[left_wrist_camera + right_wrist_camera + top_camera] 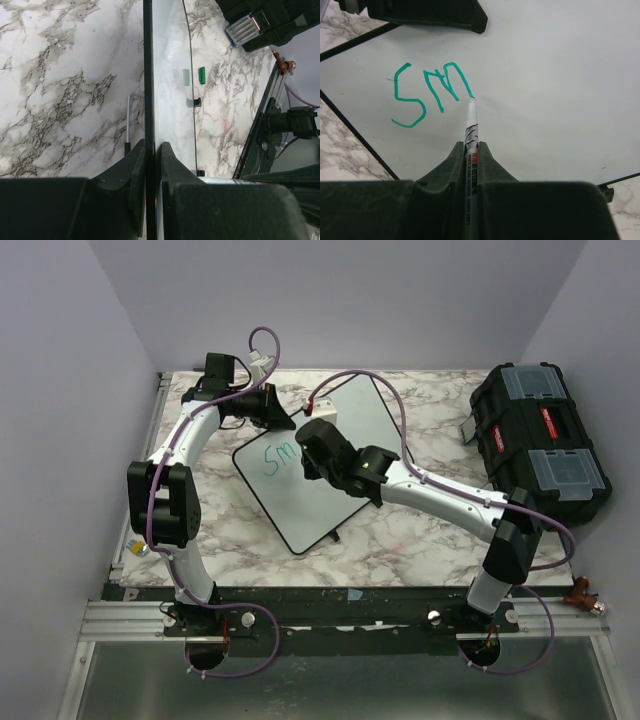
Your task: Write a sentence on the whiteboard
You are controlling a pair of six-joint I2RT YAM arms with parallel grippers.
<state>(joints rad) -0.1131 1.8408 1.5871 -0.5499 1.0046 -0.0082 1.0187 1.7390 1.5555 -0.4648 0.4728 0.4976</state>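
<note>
The whiteboard is held up over the marble table, tilted. Green letters "Sm" are on its upper left; they also show in the right wrist view. My left gripper is shut on the whiteboard's black-framed edge, one finger on each side. My right gripper is shut on a white marker, whose tip touches the board at the end of the "m". The whiteboard's surface fills the right wrist view.
A black toolbox stands at the far right of the table; its corner shows in the left wrist view. A green marker cap lies on the marble beside the board. A small orange object sits at the table's right front corner.
</note>
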